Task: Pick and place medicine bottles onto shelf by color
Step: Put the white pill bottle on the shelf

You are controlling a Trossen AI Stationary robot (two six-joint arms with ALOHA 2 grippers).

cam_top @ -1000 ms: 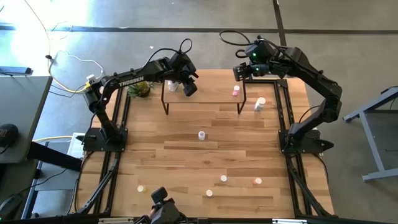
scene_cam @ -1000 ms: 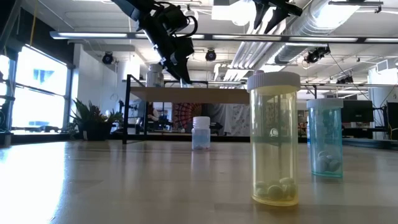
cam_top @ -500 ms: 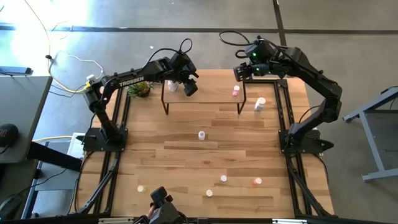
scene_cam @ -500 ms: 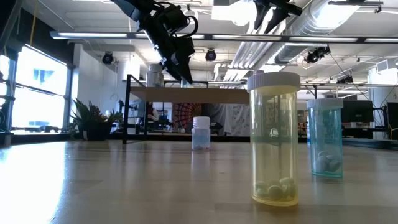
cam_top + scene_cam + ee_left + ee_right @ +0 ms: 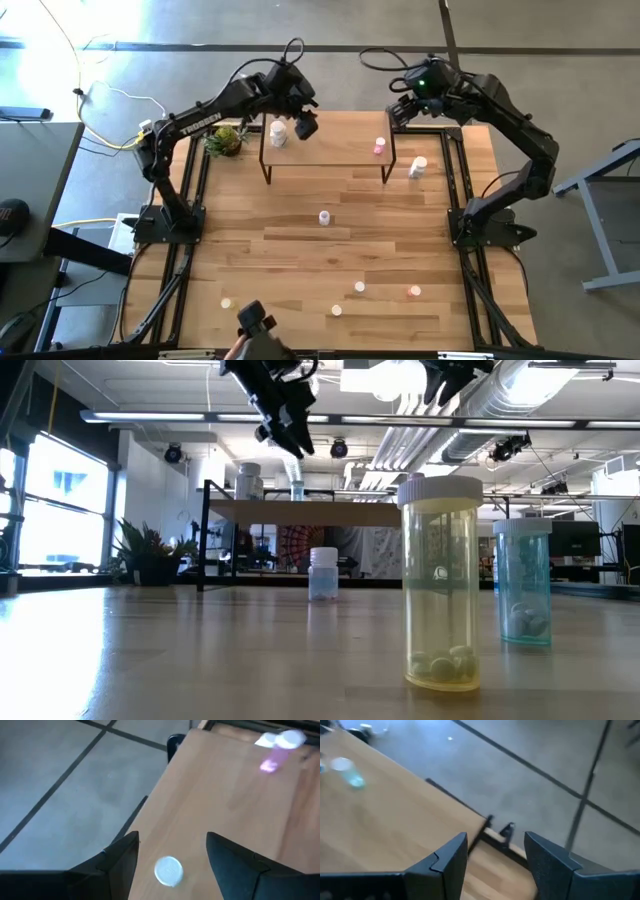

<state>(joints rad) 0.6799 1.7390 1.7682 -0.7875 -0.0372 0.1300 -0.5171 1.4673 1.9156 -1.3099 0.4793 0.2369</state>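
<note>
The shelf (image 5: 330, 152) stands at the table's far side. A white medicine bottle (image 5: 278, 133) stands upright on its left end and a pink one (image 5: 379, 147) on its right end. My left gripper (image 5: 305, 126) hangs open above the shelf. In the left wrist view a teal bottle's cap (image 5: 169, 870) shows below and between the spread fingers of that gripper (image 5: 172, 837), apart from them. My right gripper (image 5: 402, 112) hovers open past the shelf's far right corner, and nothing shows between its fingers in its own wrist view (image 5: 495, 837).
A green plant (image 5: 225, 140) sits left of the shelf. A larger white bottle (image 5: 417, 167) stands right of the shelf and a small one (image 5: 324, 217) at mid-table. Several bottles stand near the front edge, among them a yellow one (image 5: 440, 585) and a pale blue one (image 5: 522, 585).
My left gripper has opened and risen off the shelf toward the table's far edge. The white bottle stays standing on the shelf's left end. My right gripper has drifted a little toward the table's right edge, still open.
</note>
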